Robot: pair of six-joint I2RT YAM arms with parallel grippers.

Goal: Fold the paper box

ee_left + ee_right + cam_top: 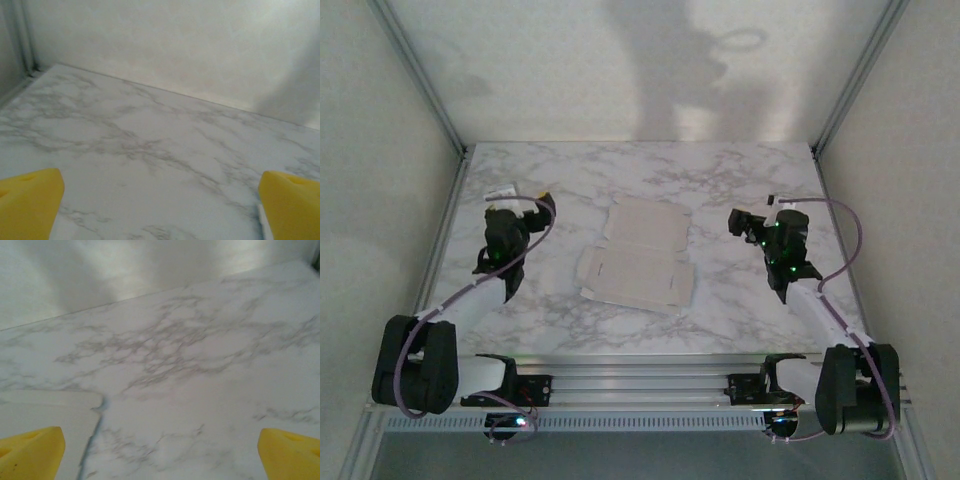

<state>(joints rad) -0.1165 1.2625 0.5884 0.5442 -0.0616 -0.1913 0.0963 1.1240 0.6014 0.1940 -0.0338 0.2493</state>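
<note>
Marble table (720, 180), paper box (635, 262) between end effectors (527, 208) (752, 218)

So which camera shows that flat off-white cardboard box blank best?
The top external view: the flat off-white cardboard box blank lies whole on the marble table, flaps and creases visible. The right wrist view catches just one rounded corner with a bluish edge.

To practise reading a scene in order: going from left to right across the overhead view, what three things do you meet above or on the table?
left gripper → paper box → right gripper
</note>
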